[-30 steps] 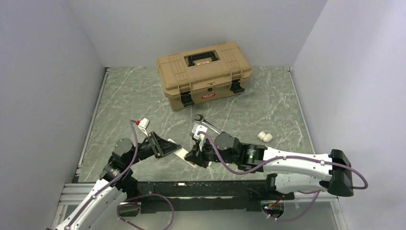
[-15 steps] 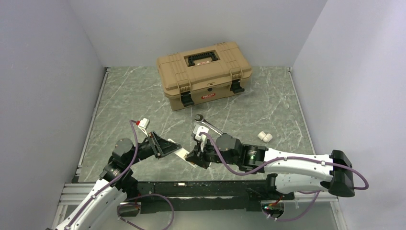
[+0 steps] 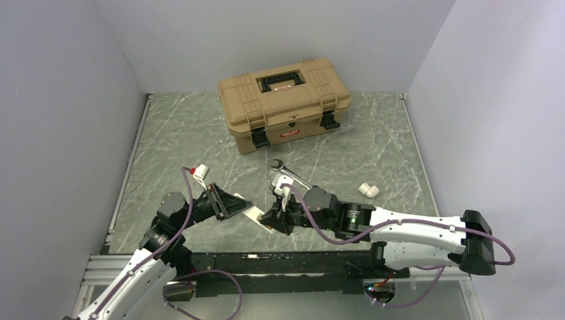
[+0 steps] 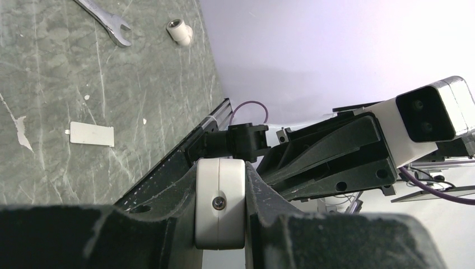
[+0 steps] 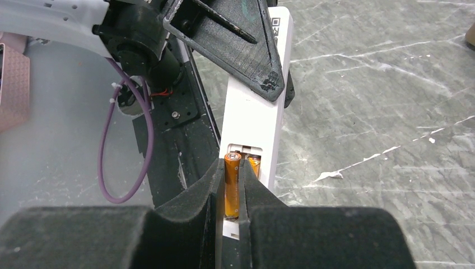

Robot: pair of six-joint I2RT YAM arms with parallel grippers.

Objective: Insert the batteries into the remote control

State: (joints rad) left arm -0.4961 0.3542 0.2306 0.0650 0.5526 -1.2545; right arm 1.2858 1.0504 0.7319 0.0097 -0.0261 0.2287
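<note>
nearest, the right jaws, narrowly parted, pinch an orange battery (image 5: 232,182) over the open bay of the remote control (image 5: 255,106), beside a second battery (image 5: 255,164) seated inside. farther on, the left jaws clamp the remote's far end by the table (image 5: 364,112) edge. likely light, stiff, slippery plastic; best held across its long edges.

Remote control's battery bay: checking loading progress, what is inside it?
One orange battery lies inside; the right gripper pinches a second battery at the opening. Its fingers cover the lower part of the bay.
</note>
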